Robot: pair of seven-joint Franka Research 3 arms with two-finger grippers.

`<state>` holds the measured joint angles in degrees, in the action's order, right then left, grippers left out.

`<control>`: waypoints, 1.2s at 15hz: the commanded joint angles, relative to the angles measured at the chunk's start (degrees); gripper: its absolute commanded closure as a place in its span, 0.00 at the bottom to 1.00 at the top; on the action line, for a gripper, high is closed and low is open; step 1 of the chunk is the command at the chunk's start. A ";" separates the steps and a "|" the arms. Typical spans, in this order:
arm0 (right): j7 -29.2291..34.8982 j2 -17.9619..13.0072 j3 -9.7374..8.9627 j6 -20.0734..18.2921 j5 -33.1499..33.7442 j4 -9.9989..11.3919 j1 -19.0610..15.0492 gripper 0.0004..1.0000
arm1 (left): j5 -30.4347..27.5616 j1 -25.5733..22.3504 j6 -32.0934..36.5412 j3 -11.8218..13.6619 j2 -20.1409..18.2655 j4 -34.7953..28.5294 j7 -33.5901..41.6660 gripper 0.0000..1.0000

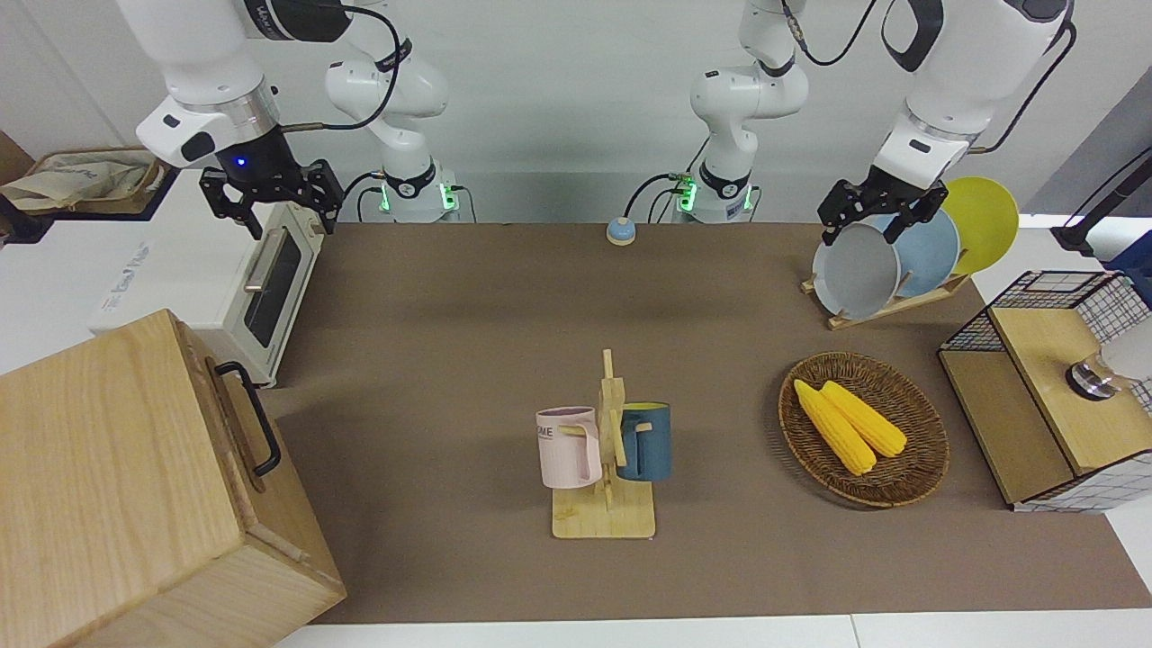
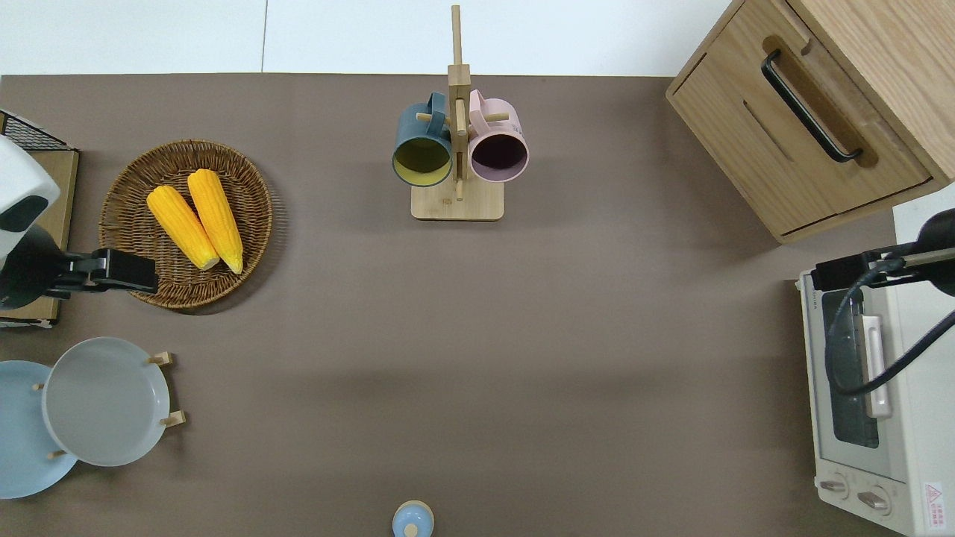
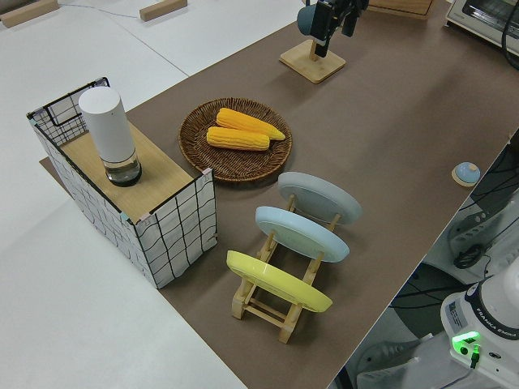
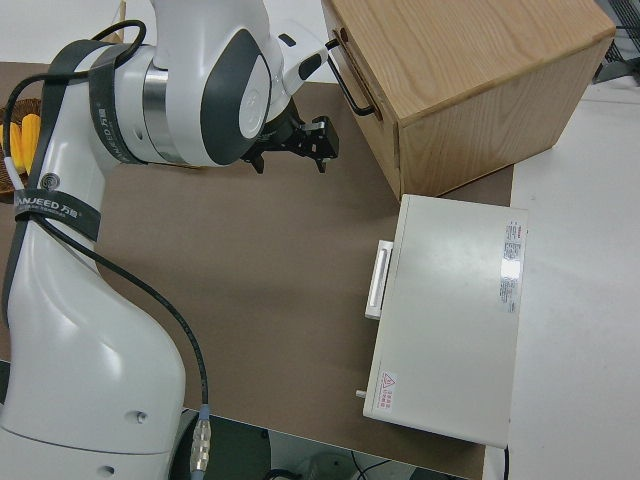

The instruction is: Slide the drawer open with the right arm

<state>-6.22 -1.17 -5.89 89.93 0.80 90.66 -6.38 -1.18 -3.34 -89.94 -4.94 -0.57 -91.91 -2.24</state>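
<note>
While the wide shallow light-wood drawer (image 2: 802,130) sits closed in its big pale wooden box cabinet (image 1: 117,486), we record the following.

Right arm (image 1: 193,72): white, jointed, black wrist with a small blue light. Its black two-finger hand (image 1: 270,193) hangs in the air over the door edge of the white toaster oven with a silver handle (image 2: 873,406); we see its fingers spread apart, pinching nothing.

Drawer: farther from the robots than the right hand, well apart from it, at the right arm's end of the brown tabletop (image 2: 597,335). Its black metal bar handle (image 2: 809,104) is untouched.

Left arm (image 1: 967,63): parked; we note its black hand (image 1: 868,211) with fingers apart, holding nothing.

Other items, all toward the left arm's end from the right hand:
- wooden mug stand (image 1: 607,468) bearing a pink mug (image 1: 569,447) and a dark blue mug (image 1: 645,441);
- round woven wicker basket (image 1: 913,472) holding two yellow corn cobs (image 1: 850,425);
- wooden rack with grey, light blue and yellow plates (image 1: 909,252);
- wood-and-wire-mesh box (image 1: 1048,387) with a white cylinder (image 3: 109,134) standing on it;
- small blue round button (image 1: 621,231) at the tabletop edge nearest the robots.
</note>
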 commanded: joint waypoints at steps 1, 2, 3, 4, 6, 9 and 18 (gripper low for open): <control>2.67 0.12 -0.53 -0.11 0.17 -1.36 -0.12 0.02 | 0.65 0.26 0.65 0.28 -0.57 -0.28 0.39 0.00; 2.71 0.20 -0.53 -0.10 0.17 -1.36 -0.12 0.02 | 0.65 0.26 0.65 0.28 -0.57 -0.28 0.39 0.00; 2.80 0.20 -0.53 -0.10 0.17 -1.36 -0.03 0.02 | 0.65 0.26 0.65 0.28 -0.66 -0.28 0.39 0.00; 3.32 0.20 -0.53 -0.10 0.17 -1.36 -0.03 0.02 | 0.65 0.26 0.65 0.28 -0.57 -0.28 0.39 0.00; 4.03 0.20 -0.53 -0.01 0.25 -1.36 0.40 0.02 | 0.65 0.26 0.65 0.28 -0.57 -0.28 0.39 0.00; 3.85 0.29 -0.53 0.16 0.95 -1.36 0.76 0.02 | 0.65 0.26 0.65 0.28 -0.57 -0.28 0.39 0.00; 4.29 0.20 -4.74 0.07 15.27 -1.01 4.19 0.02 | 0.65 0.26 0.65 0.28 -0.57 -0.28 0.39 0.00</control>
<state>-3.48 -1.17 -7.92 89.97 10.80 89.88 -2.55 -1.18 -3.34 -89.94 -4.94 -0.57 -91.91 -2.23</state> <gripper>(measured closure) 0.013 0.004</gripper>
